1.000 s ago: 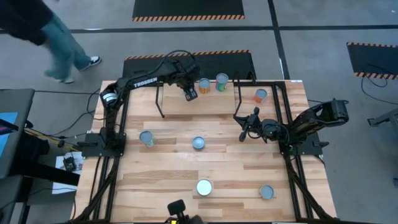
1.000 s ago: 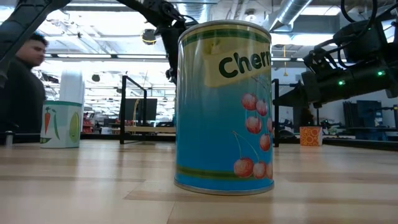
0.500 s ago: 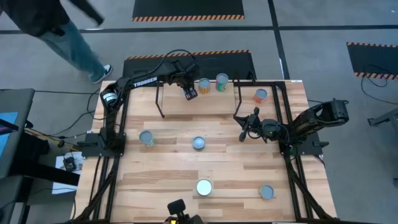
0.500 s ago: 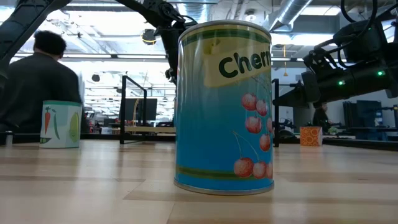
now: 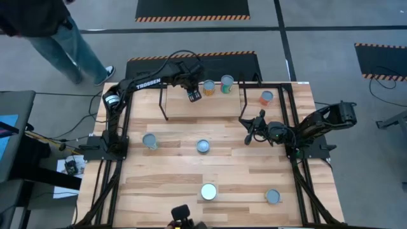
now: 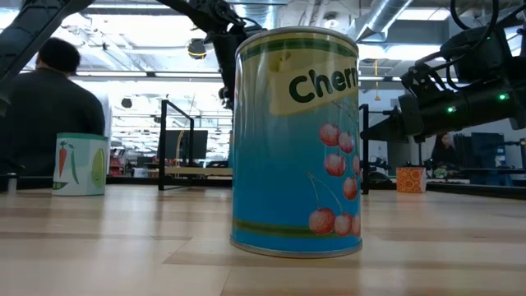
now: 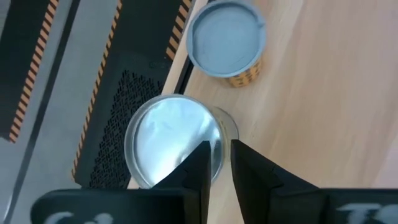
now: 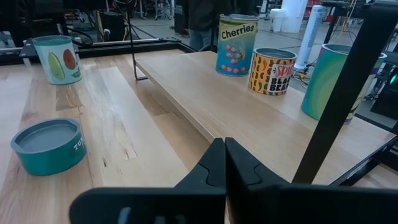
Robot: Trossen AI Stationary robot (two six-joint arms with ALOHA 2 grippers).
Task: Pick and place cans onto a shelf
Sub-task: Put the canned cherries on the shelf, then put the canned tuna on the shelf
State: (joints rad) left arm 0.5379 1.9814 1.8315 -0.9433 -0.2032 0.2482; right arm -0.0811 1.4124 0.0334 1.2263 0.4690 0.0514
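Observation:
The shelf (image 5: pixel 219 105) stands at the table's far side. On it are a shiny-topped can (image 7: pixel 168 140), an orange-labelled can (image 7: pixel 227 43) (image 5: pixel 208 86) and a green can (image 5: pixel 226 83), each upright on its base. My left gripper (image 5: pixel 195 96) (image 7: pixel 221 146) hangs over the shiny-topped can at the shelf's far edge. Its fingers are slightly apart, one over the lid and one outside the rim. My right gripper (image 5: pixel 248 135) (image 8: pixel 224 155) waits shut near the shelf's right leg. My left gripper comes at the shiny-topped can from above, slanting down, with its fingertips (image 7: pixel 205 155) on either side of the rim (image 7: pixel 222 134). Whether they touch the rim I cannot tell. The can stands upright on the shelf.
More cans stand on the tabletop: two mid-table (image 5: pixel 150 141) (image 5: pixel 203 146), two near the front edge (image 5: pixel 208 191) (image 5: pixel 273 196), and an orange one (image 5: pixel 266 97) right of the shelf. A person (image 5: pixel 57 38) is beyond the far left corner.
Neither arm nor any can has visibly moved. The person beyond the table's far left corner has walked along the floor there.

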